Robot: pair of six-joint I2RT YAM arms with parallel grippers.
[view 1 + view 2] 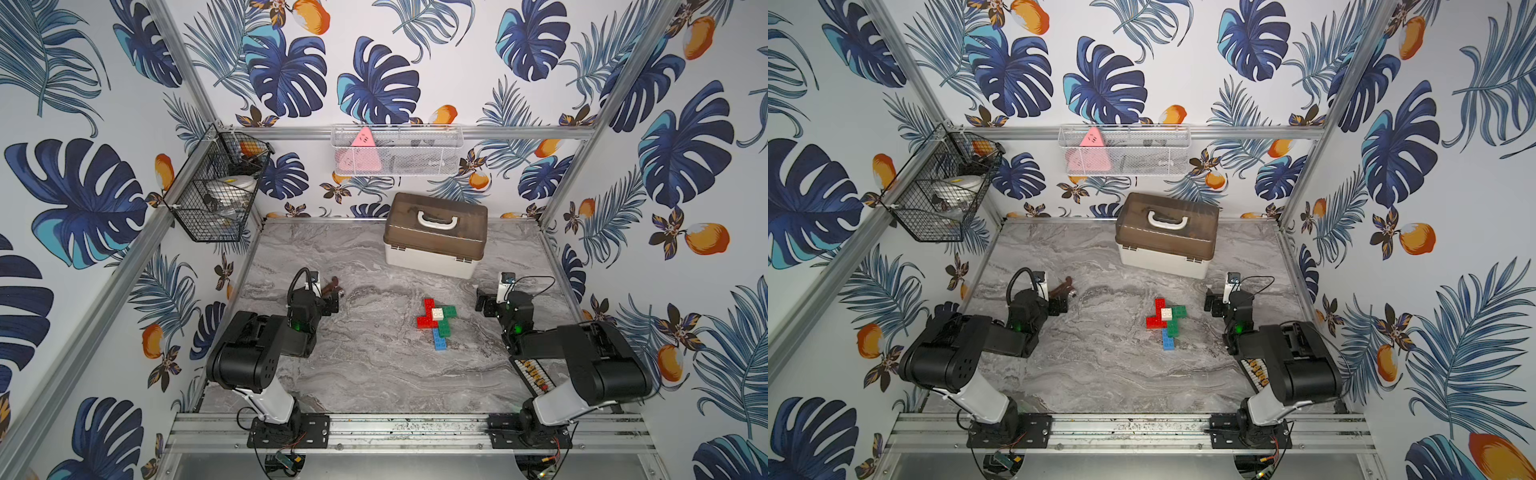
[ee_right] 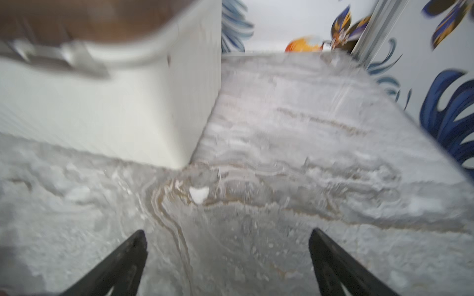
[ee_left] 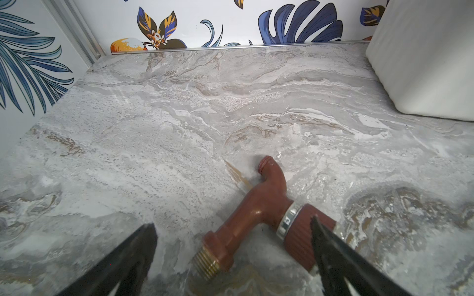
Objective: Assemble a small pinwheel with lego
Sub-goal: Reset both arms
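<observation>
The lego pinwheel (image 1: 436,323) (image 1: 1166,323) lies flat mid-table in both top views. Its white square brick (image 1: 437,313) sits at the hub, with red arms on the far and left sides, green to the right and blue toward the front. My left gripper (image 1: 332,305) (image 3: 232,228) is well to its left, open and low over the table. My right gripper (image 1: 483,305) (image 2: 228,235) is to the pinwheel's right, open with only bare marble between its fingers. Neither wrist view shows the bricks.
A brown plastic tap (image 3: 261,205) (image 1: 330,284) lies loose between the left fingers. A brown-lidded white storage box (image 1: 436,235) (image 2: 115,102) stands at the back. A black tray of yellow beads (image 1: 534,376) lies under the right arm. Two wire baskets (image 1: 216,195) (image 1: 395,149) hang on the walls.
</observation>
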